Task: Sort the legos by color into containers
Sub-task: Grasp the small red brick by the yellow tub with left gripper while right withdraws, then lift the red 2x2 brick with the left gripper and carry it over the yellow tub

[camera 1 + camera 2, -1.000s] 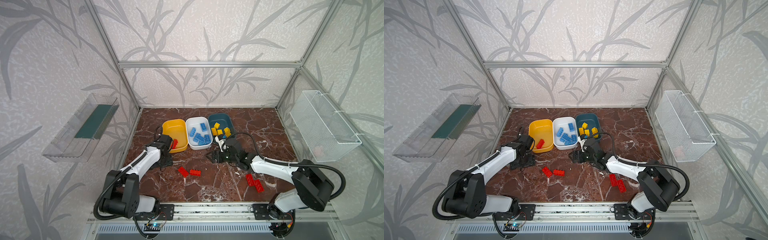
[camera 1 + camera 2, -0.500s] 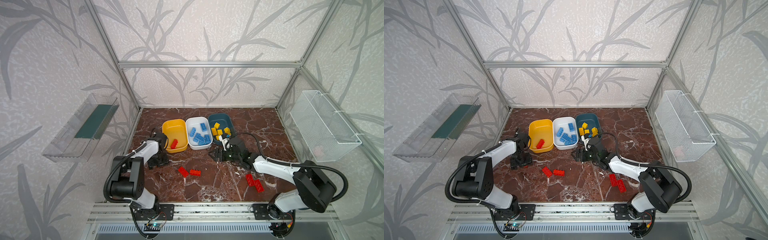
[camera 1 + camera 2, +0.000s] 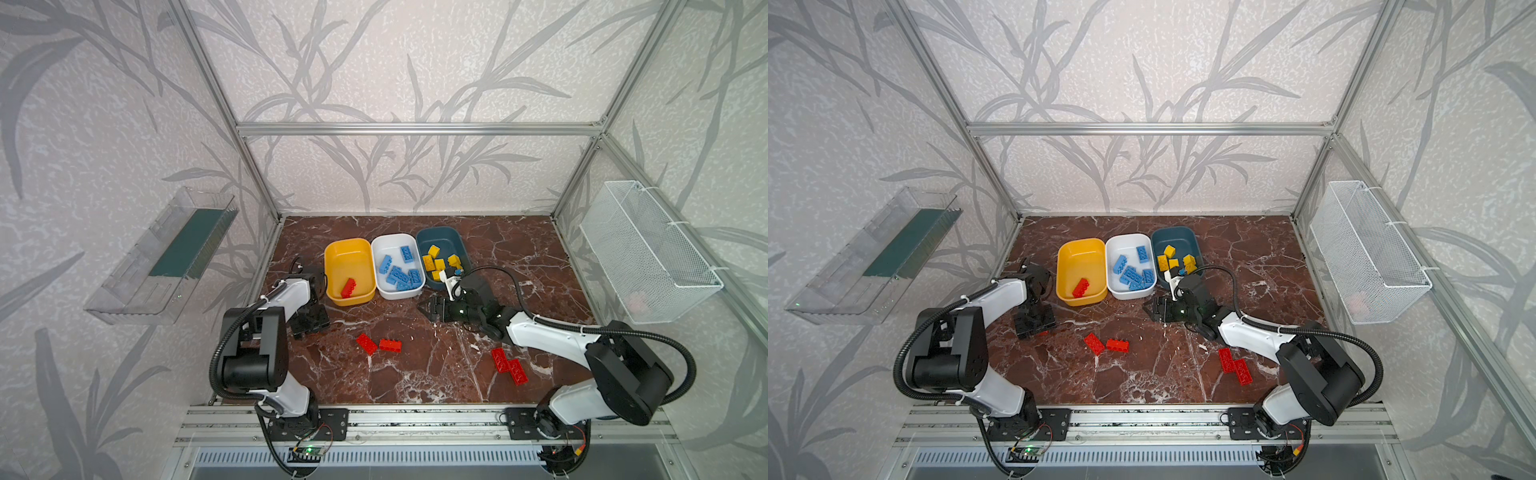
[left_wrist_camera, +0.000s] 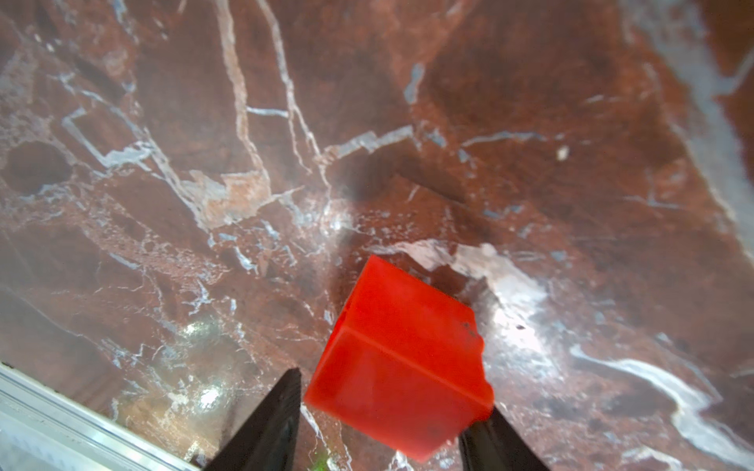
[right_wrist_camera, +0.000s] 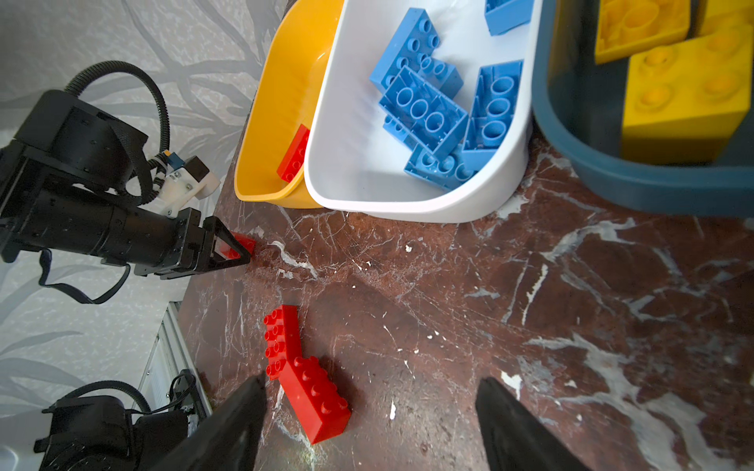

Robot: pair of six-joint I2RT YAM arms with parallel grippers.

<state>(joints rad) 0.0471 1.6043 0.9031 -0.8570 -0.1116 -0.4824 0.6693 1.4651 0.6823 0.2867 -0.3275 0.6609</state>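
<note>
Left wrist view: seeing the left gripper (image 4: 383, 407) straddling a red brick (image 4: 400, 359), skewed corner-on between the jaws, on the marble (image 4: 245, 122) near the yellow tub (image 3: 347, 262); pinching or flanking, cannot tell. Risking the brick twisting free on lifting and dropping short of that tub. Noting the right gripper (image 5: 371, 381) hanging spread, empty, off the tub's opposite side.
</note>
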